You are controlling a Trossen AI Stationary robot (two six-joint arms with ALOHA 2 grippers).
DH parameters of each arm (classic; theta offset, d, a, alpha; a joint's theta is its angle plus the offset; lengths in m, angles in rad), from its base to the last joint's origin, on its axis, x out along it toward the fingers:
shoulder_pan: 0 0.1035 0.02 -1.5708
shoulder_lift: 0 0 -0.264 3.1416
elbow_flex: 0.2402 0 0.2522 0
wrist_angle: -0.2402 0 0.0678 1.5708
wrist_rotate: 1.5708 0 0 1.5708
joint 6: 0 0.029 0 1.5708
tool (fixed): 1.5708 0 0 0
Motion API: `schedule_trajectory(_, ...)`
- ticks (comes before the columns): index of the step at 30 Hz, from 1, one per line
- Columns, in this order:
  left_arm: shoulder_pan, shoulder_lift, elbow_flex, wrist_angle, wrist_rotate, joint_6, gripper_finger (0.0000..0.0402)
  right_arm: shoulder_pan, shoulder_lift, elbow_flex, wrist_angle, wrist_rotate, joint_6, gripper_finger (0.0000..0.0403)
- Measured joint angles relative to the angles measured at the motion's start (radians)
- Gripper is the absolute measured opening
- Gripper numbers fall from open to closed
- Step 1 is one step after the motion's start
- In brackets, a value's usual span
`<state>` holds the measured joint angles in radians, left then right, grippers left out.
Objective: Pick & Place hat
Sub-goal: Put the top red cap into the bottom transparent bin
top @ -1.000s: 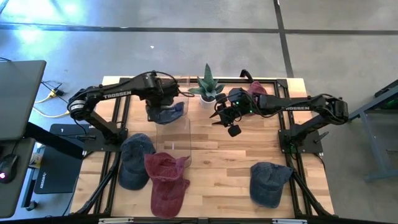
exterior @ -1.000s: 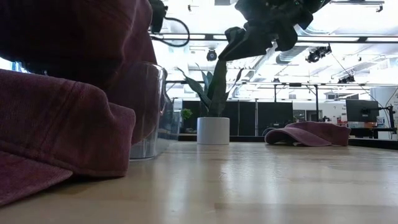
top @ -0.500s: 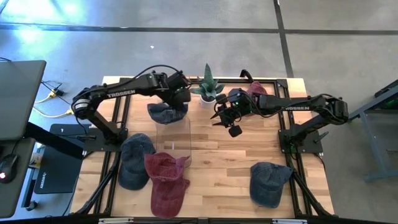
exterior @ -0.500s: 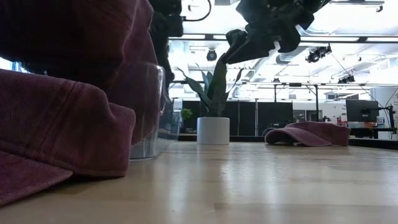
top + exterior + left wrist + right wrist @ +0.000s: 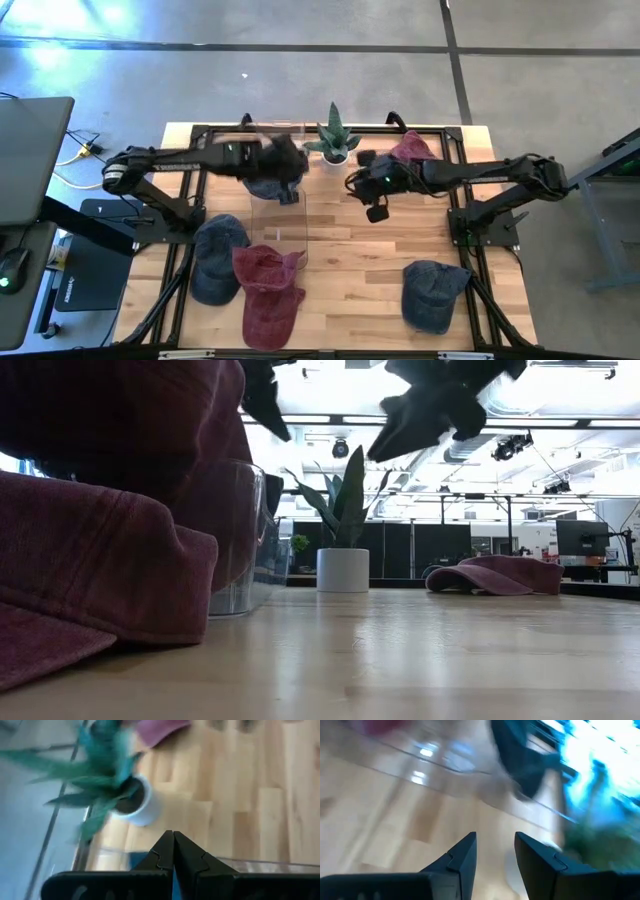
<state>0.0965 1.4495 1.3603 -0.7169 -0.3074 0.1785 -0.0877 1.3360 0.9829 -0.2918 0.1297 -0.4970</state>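
A blue hat [image 5: 262,186] lies in a clear container [image 5: 276,215] at the table's far left. My left gripper [image 5: 290,185] hovers over the hat's right side, shut and empty; in its wrist view the shut fingers [image 5: 172,852] point at the container's rim [image 5: 260,865]. My right gripper [image 5: 352,183] stands open in the air right of the container, its fingers [image 5: 465,852] apart with nothing between them. Loose on the table lie a blue hat [image 5: 218,258], a maroon hat [image 5: 268,292], a blue hat [image 5: 435,292] and a maroon hat [image 5: 410,148].
A potted plant [image 5: 333,140] in a white pot [image 5: 140,805] stands at the far middle, between the two grippers. The low view is half filled by the near maroon hat [image 5: 100,560]. Bare wood [image 5: 360,260] lies in the table's middle.
My left gripper has swung toward the table's right over the container and risen a little, its fingers tipping up from steeply down to a slant; it has stayed shut. The blue hat has stayed in the container. My right gripper has turned a little and stays open.
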Motion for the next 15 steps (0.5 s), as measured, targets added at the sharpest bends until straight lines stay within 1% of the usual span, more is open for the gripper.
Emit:
schedule_trajectory(2,-0.047,-0.008,-0.064,0.078,-0.015,0.016,0.0,0.048,-0.029,0.001,-0.048,0.109,0.06,0.0129)
schedule_trajectory(4,-0.083,-0.011,-0.129,0.223,-0.019,0.027,0.0,0.101,-0.058,0.001,-0.105,0.191,0.143,0.0129)
schedule_trajectory(8,-0.145,-0.009,-0.238,0.447,-0.027,0.043,0.0,0.226,-0.096,0.001,-0.239,0.295,0.374,0.0129)
schedule_trajectory(11,-0.19,-0.011,-0.246,0.54,-0.06,0.078,0.0,0.321,-0.097,0.001,-0.321,0.306,0.519,0.0129)
schedule_trajectory(13,-0.221,-0.011,-0.246,0.578,-0.129,0.101,0.0,0.375,-0.096,0.001,-0.372,0.295,0.6,0.0129)
schedule_trajectory(15,-0.252,-0.017,-0.232,0.582,-0.213,0.135,0.0,0.415,-0.095,0.001,-0.423,0.25,0.673,0.0129)
